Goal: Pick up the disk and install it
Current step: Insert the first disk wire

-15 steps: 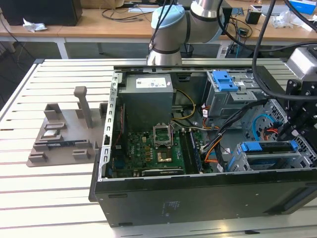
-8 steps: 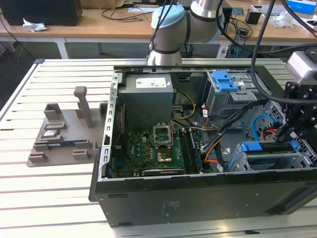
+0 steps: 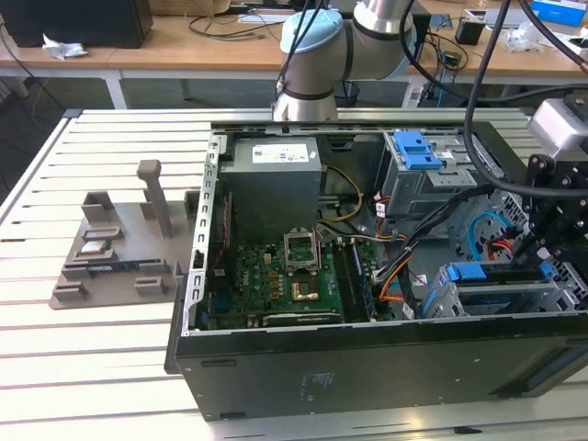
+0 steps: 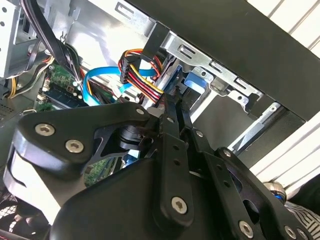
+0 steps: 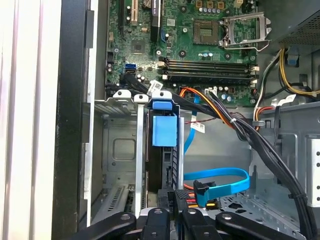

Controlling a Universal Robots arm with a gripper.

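**Disk sitting in the drive cage, gripper at its end**

I am watching the gripper [image 3: 542,262] hanging over the open computer case [image 3: 367,358], at about four o'clock in the exterior view. The disk [image 5: 161,165] is standing on edge in the metal drive cage [image 5: 125,150], its blue latch [image 5: 164,130] pointing toward the motherboard [image 5: 200,45] at twelve o'clock in the first wrist view. The fingers [image 5: 192,220] are sitting close together at the disk's near end; whether they are pinching it, I cannot tell. A blue data cable [image 5: 220,182] is looping just beside them.
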